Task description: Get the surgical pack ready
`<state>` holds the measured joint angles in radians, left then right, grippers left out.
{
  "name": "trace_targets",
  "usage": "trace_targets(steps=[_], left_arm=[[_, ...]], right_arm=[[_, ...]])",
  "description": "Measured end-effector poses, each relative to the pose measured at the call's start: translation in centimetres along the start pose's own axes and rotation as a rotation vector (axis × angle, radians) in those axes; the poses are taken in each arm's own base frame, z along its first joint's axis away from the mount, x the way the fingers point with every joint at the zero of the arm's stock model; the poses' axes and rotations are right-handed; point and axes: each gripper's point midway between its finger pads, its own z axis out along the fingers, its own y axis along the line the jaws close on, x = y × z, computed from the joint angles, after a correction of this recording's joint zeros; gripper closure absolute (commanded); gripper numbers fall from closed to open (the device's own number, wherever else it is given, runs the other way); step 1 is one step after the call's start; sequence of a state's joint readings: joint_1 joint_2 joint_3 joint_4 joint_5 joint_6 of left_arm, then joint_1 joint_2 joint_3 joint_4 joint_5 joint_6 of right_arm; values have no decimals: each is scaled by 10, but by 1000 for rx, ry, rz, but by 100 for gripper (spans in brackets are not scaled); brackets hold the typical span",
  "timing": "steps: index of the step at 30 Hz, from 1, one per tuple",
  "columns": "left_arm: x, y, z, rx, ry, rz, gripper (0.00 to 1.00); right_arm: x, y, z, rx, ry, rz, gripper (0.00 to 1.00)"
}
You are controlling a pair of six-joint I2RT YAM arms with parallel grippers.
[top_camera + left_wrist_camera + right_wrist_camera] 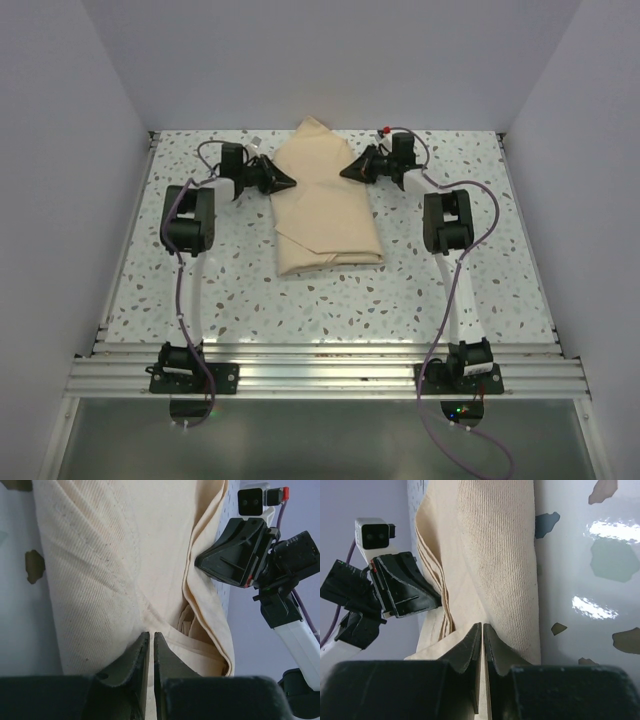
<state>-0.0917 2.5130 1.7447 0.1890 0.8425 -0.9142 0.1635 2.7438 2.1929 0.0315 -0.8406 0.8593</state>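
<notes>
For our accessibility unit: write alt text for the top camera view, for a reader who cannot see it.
A folded tan wrap lies on a speckled table, the left tool and right tool closed on its left and right edges near the far end. Both arms reach from the near edge.

Wrap sheet (325, 205) tan-beige (finely ribbed weave); table (450, 290) white, grey-speckled.

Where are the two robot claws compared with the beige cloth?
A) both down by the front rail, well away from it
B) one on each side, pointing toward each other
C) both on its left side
B: in the overhead view the left claw meets the folded cloth from its left edge and the right claw from its right edge, tips facing inward.
</notes>
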Motion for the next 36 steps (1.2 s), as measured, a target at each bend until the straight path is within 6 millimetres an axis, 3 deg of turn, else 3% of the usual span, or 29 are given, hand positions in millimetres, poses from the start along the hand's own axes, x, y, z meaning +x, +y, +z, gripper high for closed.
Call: trace_targets(steps=[4,10,16,21,27,36], left_arm=[[-9,-8,0,15,-5,11,87],[-18,-26,-3,57,-13,34,86],[9,-27,-19,49,15,4,87],[37,-4,-24,10,60,-54,87],[40,2,-21,-9,118,-58,89],[30,-7,-22,-29,127,-37,79]], right_arm=[[-2,7,0,-21,-4,30,91],[-16,36,-4,-74,-29,23,91],[-6,54,-19,-82,-9,13,91],[20,36,-26,-36,32,31,92],[45,0,-21,32,97,70,92],[36,10,-21,36,104,39,92]])
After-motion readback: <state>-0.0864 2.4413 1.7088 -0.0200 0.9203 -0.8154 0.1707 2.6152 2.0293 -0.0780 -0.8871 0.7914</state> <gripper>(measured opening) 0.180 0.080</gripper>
